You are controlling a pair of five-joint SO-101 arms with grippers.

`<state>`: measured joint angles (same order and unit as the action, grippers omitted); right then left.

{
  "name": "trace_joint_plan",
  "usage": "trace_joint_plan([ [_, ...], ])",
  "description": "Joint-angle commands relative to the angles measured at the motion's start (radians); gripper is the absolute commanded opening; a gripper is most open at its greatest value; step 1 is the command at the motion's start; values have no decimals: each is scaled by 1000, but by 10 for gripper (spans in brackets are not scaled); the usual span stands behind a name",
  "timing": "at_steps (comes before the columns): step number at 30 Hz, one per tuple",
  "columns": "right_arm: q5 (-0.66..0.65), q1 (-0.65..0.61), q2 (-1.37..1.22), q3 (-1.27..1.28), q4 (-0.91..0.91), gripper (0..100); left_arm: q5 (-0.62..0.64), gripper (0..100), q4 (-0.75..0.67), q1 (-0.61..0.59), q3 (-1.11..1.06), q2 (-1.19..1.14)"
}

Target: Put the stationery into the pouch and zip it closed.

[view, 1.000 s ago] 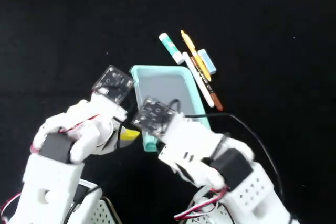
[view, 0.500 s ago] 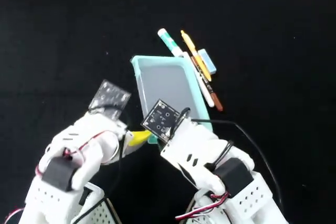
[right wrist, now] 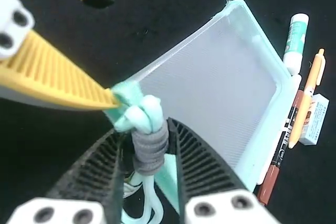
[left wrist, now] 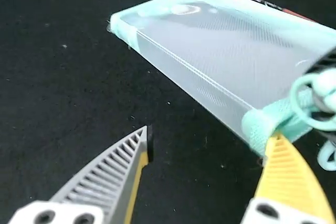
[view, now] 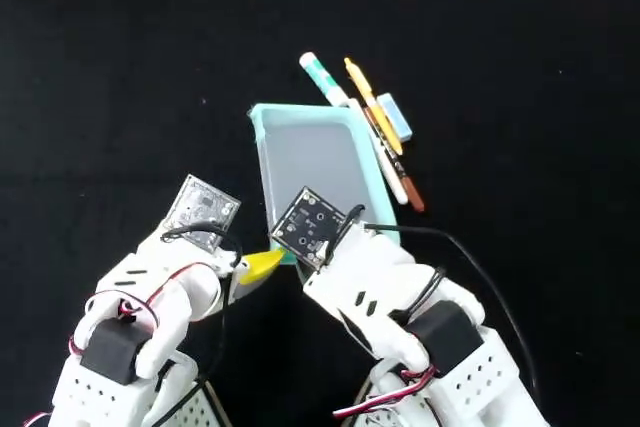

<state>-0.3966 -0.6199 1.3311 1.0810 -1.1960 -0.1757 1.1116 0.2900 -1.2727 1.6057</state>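
The teal pouch [view: 310, 162] with a translucent panel lies flat mid-table, also seen as the pouch [left wrist: 220, 59] in the left wrist view. My right gripper [right wrist: 149, 140] is shut on the grey-wrapped zipper pull [right wrist: 148, 153] at the pouch's near corner. My left gripper [left wrist: 210, 135] stands open beside that corner, its yellow finger [right wrist: 58, 77] touching the teal end tab [left wrist: 260, 129]. Loose stationery lies along the pouch's far right side: a green-and-white glue stick [view: 325, 79], an orange pen [view: 372, 107], an eraser [view: 393, 115], a white pen and a brown marker [view: 388, 165].
Black cloth [view: 520, 97] covers the table. Both arms' bodies [view: 400, 317] crowd the near edge. Open cloth lies to the left, the right and the far side of the pouch.
The left arm has drawn back toward the near edge and now stands open at the pouch's near corner. The pouch has slid slightly away, nudging the glue stick.
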Motion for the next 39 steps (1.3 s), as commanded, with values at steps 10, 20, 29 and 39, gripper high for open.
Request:
trace_joint_plan([
  [10, -8, 11, 10, -16, 20, 13, -12, 351, -34, -8, -8, 6],
  [20, 40, 8, 10, -68, 17, 13, -14, 345, -98, -15, -44, 6],
  [29, 37, 6, 10, -62, -37, 13, -12, 43, -94, -7, 21, 6],
  [39, 31, 11, 18, -67, -91, 13, 20, 29, -87, -18, 53, 6],
])
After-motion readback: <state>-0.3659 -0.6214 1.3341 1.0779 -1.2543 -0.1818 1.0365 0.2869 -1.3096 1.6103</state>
